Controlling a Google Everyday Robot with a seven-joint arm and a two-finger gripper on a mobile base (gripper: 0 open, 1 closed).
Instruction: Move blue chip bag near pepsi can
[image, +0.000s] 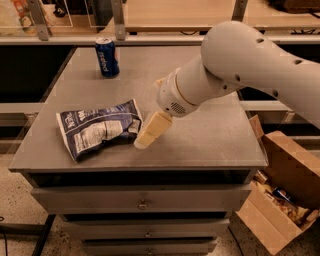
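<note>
Grey metal forms the table top (210, 135), a flat slab whose front edge runs along the bottom above a stack of drawers (142, 200). Taking the middle of the top as the clock's centre, the blue chip bag (97, 131) lies flat and crumpled at about 8 o'clock, its lower left corner close to the front edge and its left side near the table's left edge. The pepsi can (107, 57) stands upright at about 11 o'clock, near the far left corner, well apart from the bag, with bare table top between them. The white arm (235, 60) reaches in from 2 o'clock and slopes down toward the middle. Its cream gripper (145, 140) points down and left, with its tip just beside the bag's right edge, at 3 o'clock of the bag; whether it touches the foil is not clear, and the gripper is spread wide open. The right half of the top, from 1 to 5 o'clock, lies bare under the arm. Off the table at 4 o'clock, a cardboard box (285, 200) sits on the floor.
</note>
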